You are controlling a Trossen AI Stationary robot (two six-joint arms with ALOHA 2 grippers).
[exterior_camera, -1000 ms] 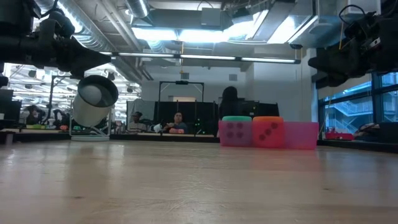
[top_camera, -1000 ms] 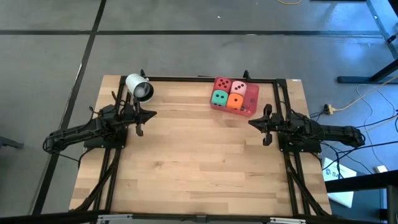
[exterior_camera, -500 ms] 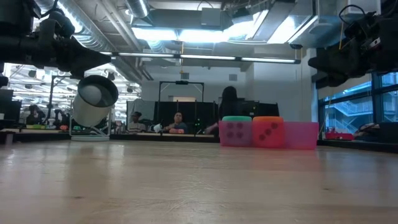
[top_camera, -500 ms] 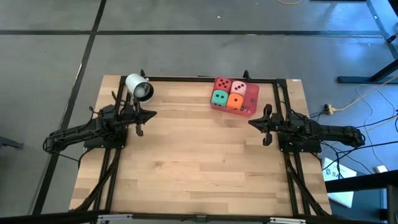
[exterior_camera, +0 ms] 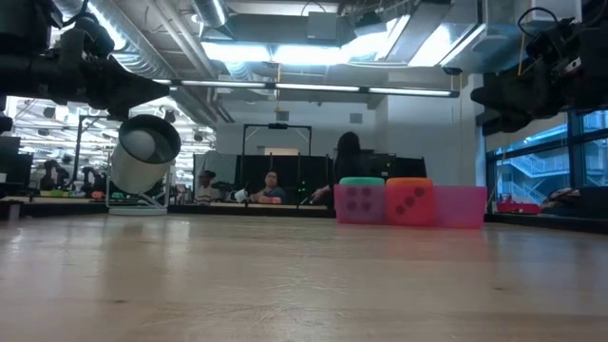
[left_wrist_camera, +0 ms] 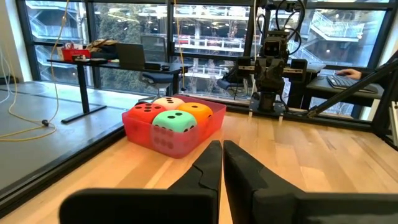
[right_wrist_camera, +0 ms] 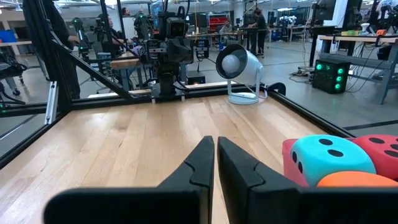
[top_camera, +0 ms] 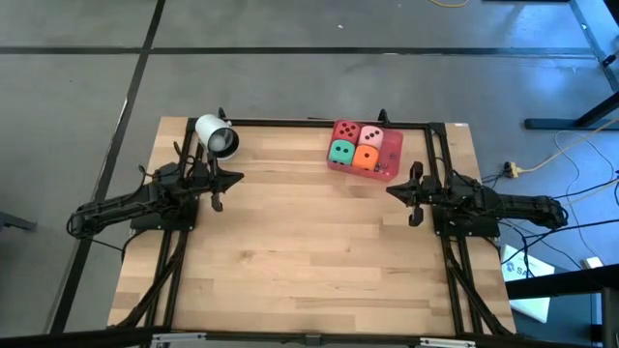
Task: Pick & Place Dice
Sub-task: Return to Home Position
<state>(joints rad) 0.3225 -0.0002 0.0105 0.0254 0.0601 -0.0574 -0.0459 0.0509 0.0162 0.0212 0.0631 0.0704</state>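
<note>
Four dice sit together in a red tray [top_camera: 334,162] at the table's far side, right of centre: red [top_camera: 346,130], pink [top_camera: 372,136], green [top_camera: 340,151] and orange [top_camera: 366,158]. They also show in the left wrist view [left_wrist_camera: 171,119]. My left gripper [top_camera: 215,190] is shut and empty, held above the table's left side. My right gripper [top_camera: 411,197] is shut and empty, held above the table's right side, near and right of the tray.
A white cylinder lamp [top_camera: 216,136] on a stand sits at the far left corner of the table. A black frame [top_camera: 290,123] runs along the table's far and side edges. Bare wooden tabletop [top_camera: 309,251] lies between the arms and toward the near edge.
</note>
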